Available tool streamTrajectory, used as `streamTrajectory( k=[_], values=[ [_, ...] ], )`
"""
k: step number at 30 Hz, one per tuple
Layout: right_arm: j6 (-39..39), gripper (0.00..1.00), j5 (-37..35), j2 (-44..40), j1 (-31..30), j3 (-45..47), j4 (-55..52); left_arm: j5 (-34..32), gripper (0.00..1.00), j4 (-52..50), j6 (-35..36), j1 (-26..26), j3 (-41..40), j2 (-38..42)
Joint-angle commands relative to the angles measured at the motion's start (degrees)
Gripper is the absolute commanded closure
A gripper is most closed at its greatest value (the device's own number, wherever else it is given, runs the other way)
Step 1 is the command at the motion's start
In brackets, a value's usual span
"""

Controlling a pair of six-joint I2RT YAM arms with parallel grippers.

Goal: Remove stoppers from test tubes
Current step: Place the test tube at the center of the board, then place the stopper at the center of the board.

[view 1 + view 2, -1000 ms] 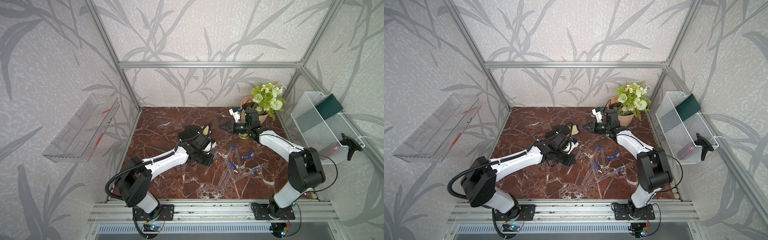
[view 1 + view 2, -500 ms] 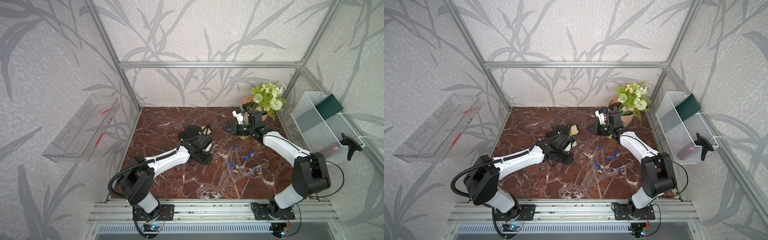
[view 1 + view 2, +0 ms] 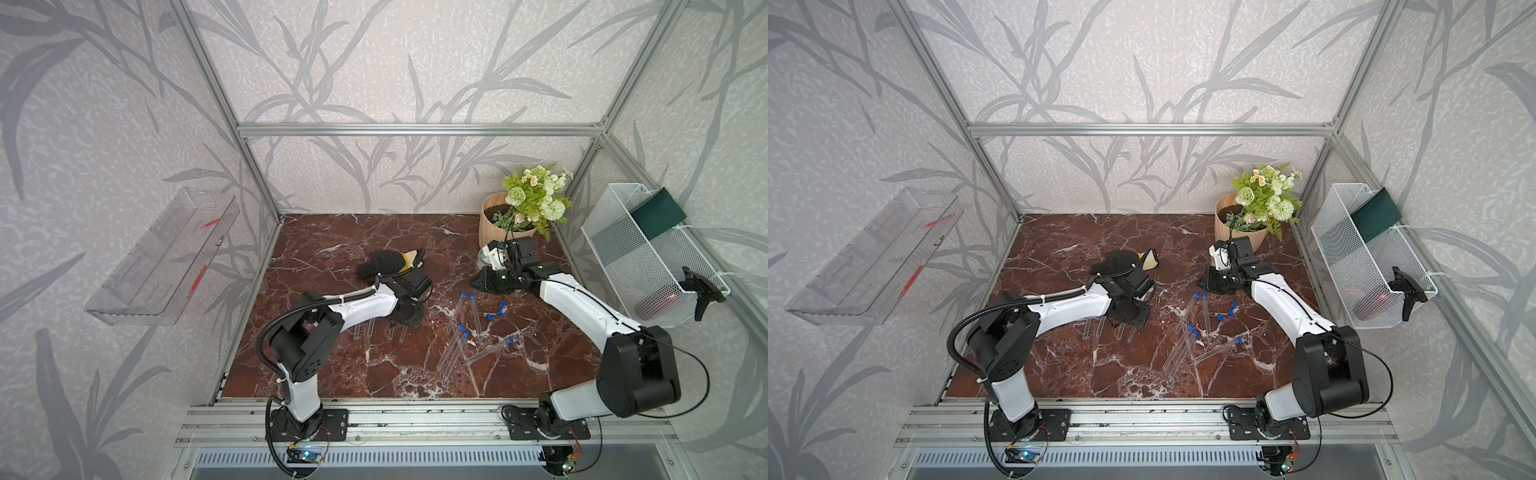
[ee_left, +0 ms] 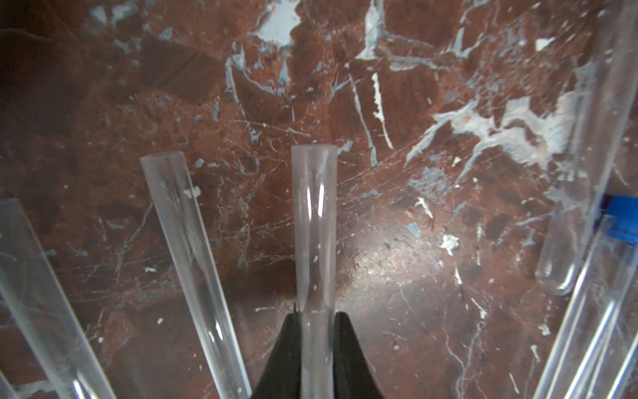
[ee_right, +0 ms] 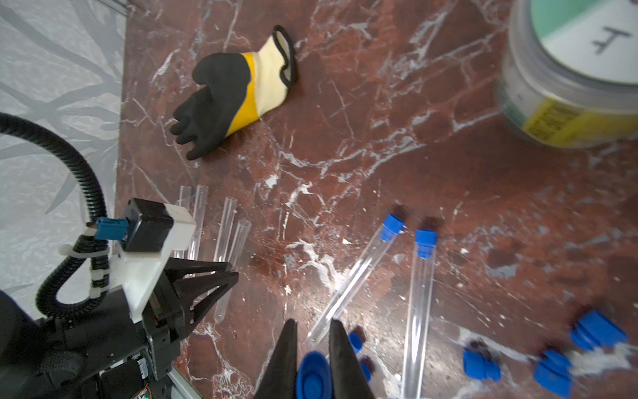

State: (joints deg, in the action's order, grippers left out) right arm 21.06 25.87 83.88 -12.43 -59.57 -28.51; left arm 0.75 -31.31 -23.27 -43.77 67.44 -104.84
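Note:
My left gripper [image 4: 316,317] is shut on a clear test tube [image 4: 313,224] whose mouth is open and bare. It sits low over the marble [image 3: 405,318], beside other uncapped tubes [image 4: 186,241] [image 3: 364,329]. My right gripper [image 5: 312,328] is shut on a blue stopper [image 5: 313,374] and hangs above the table's right half [image 3: 478,282]. Several test tubes with blue stoppers in them [image 5: 362,262] [image 3: 475,309] [image 3: 1177,349] lie between the arms. Loose stoppers [image 5: 480,364] [image 3: 496,311] are scattered to the right of them.
A black and yellow glove [image 3: 386,264] lies behind the left gripper. A labelled jar [image 5: 569,69] and a flower pot [image 3: 498,224] stand at the back right. A wire basket [image 3: 648,257] hangs on the right wall, a clear shelf [image 3: 166,257] on the left wall.
The right gripper has moved rightward and toward the front with the blue stopper, away from the pot. The left gripper has come down lower among the uncapped tubes.

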Motion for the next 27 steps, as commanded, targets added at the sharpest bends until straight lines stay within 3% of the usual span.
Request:
streamTrajectory(
  k=[1, 10, 20, 27],
  values=[
    [-1.03, 0.97, -3.59, -1.95, 0.47, 0.68, -5.10, -2.42, 0.84, -1.91, -1.14, 0.08, 1.95, -1.31],
    [-1.02, 0.97, -6.23, -2.58, 1.35, 1.21, -7.06, -2.90, 0.77, -2.72, -1.41, 0.09, 2.61, -2.84],
    [-1.50, 0.96, -9.56, -3.05, 1.86, 1.26, -9.73, -2.03, 0.44, -2.61, -0.54, 0.04, 2.26, -1.12],
    [-1.82, 0.95, -15.02, -0.39, 3.66, 1.43, -15.71, -0.76, 0.28, -2.43, 1.44, -0.13, 0.92, 3.31]
  ],
)
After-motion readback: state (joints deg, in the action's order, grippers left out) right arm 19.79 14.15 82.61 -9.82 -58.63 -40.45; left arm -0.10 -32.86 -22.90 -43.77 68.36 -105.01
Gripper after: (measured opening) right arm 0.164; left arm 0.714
